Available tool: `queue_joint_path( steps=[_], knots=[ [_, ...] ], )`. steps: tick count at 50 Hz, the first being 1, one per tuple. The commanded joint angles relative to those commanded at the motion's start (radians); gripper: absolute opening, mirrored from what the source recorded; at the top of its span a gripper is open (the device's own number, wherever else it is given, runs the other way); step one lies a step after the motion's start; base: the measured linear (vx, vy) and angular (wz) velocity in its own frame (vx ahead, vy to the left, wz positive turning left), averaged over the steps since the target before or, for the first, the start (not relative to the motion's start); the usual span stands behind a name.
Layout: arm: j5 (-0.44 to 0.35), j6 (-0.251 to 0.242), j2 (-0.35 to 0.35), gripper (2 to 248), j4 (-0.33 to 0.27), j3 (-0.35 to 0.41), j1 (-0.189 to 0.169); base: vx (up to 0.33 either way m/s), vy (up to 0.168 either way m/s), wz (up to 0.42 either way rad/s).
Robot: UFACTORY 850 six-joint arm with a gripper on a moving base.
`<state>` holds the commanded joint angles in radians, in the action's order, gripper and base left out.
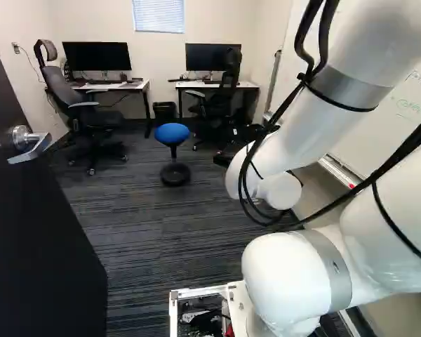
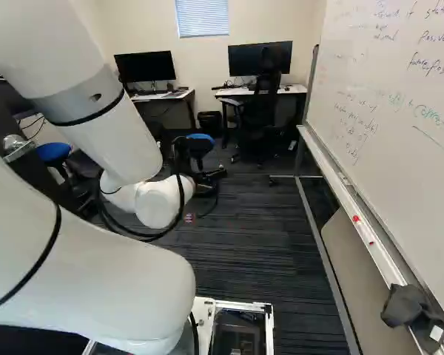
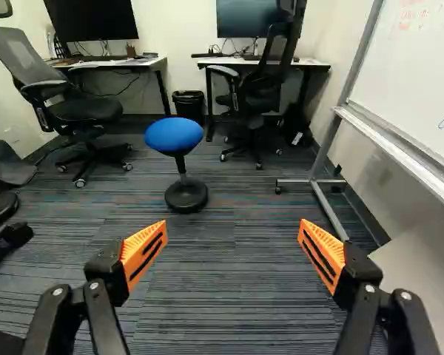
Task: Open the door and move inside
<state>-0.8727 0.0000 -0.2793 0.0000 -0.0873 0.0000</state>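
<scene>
Door (image 1: 38, 232): open, left of the blue stool (image 3: 174, 137) and nearer in the left base view; cut off along its far side.
Handle (image 1: 29, 142): fixed to the door, left of the stool.
Jaws: spread wide apart, nearer than the stool, with an orange pad (image 3: 144, 251) on each and carpet (image 3: 229, 259) showing between.
Arm (image 1: 295, 267): right of the stool in the left base view, left of it in the right base view; cut off above.
Bin (image 3: 189, 106): just behind the stool, slightly covered by it; too dark inside to make out.
Base frame (image 1: 173, 309): nearer than the stool, holding dark parts and something red; hard to tell what.
Left surface (image 3: 115, 64): behind the stool, bearing a monitor (image 3: 92, 20).
Right surface (image 3: 314, 63): behind the stool, partly hidden by a chair (image 3: 281, 52).
Second blue seat (image 2: 53, 151): left of the stool in the right base view; hard to make out underneath.
Whiteboard (image 2: 399, 96): right of the stool; cut off.
</scene>
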Motion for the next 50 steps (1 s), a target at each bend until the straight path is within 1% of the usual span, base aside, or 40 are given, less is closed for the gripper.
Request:
queue_joint_path(
  steps=[50],
  knots=[
    [0.0,0.0,0.0,247,0.0,0.0,0.0,0.213,0.006,-0.001]
  ],
)
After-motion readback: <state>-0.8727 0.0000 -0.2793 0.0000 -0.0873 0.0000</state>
